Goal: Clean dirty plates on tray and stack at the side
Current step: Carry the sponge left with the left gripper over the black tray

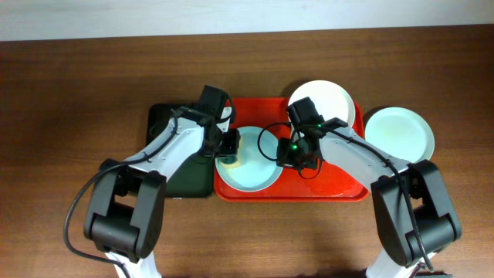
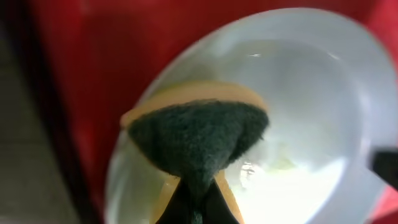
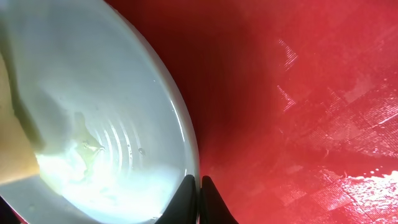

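A pale mint-green plate lies in the left half of the red tray. My left gripper is shut on a yellow sponge with a dark green scouring face, which presses on the left side of this plate. Faint yellow smears and wet patches show inside it. My right gripper is shut on the plate's right rim, above the tray floor. A white plate rests on the tray's far right rim. Another mint-green plate lies on the table, right of the tray.
A smaller dark green tray lies against the red tray's left side, under my left arm. The brown wooden table surrounds both trays. The red tray floor is wet at the right.
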Available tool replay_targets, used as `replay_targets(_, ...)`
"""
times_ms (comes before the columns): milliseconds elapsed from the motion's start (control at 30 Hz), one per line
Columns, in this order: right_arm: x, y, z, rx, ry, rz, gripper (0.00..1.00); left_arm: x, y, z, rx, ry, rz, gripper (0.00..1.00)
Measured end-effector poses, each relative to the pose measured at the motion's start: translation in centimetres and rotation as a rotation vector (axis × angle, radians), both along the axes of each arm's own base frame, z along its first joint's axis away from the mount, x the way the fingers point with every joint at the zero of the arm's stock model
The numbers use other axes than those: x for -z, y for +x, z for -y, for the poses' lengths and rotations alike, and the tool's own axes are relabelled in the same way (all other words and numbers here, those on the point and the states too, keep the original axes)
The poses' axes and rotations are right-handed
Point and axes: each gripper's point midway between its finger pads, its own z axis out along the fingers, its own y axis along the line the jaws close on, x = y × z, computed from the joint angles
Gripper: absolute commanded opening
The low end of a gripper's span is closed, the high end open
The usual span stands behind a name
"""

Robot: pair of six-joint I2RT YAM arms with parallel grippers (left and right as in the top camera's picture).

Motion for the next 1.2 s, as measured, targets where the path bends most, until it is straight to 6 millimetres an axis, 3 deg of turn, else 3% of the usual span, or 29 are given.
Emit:
replay_targets(333,0.1,0.0,0.3,0.006,-0.017,-0.001,0.04,1.8,-0.6,1.5,0.032,0.058,0.013,0.0)
replay_targets(467,0.2,0.0,0.5,0.009,-0.025,-0.002,0.04,1.6,-0.1,4.4,0.068,-0.092,0.015,0.0)
replay_targets(567,0.2,0.0,0.6,0.009,-0.025,-0.003,0.04,1.2,-0.9,7.0,0.113,-0.241,-0.046,0.0)
replay_targets(667,0.1,0.0,0.5,0.007,-0.021,-0.001,0.04,0.6,-1.6,7.8,0.124,-0.333,-0.118,0.0)
replay_targets(833,0.1,0.0,0.2,0.005,-0.008,-0.001,0.04,-0.9,-1.1,5.3,0.047,-0.361,-0.185,0.0)
replay_targets(900,0.0,0.1,0.2,0.004,-0.005,0.001,0.04,-2.2,-0.8,2.8,-0.002,-0.324,-0.179,0.0)
replay_targets(1033,0.0,0.1,0.1,0.004,-0.003,0.002,0.04,-3.7,-1.0,0.9,-0.006,-0.233,-0.128,0.0)
replay_targets(1200,0.0,0.1,0.1,0.004,-0.003,0.002,0.04,-3.3,-0.6,-1.4,-0.019,-0.119,-0.096,0.0)
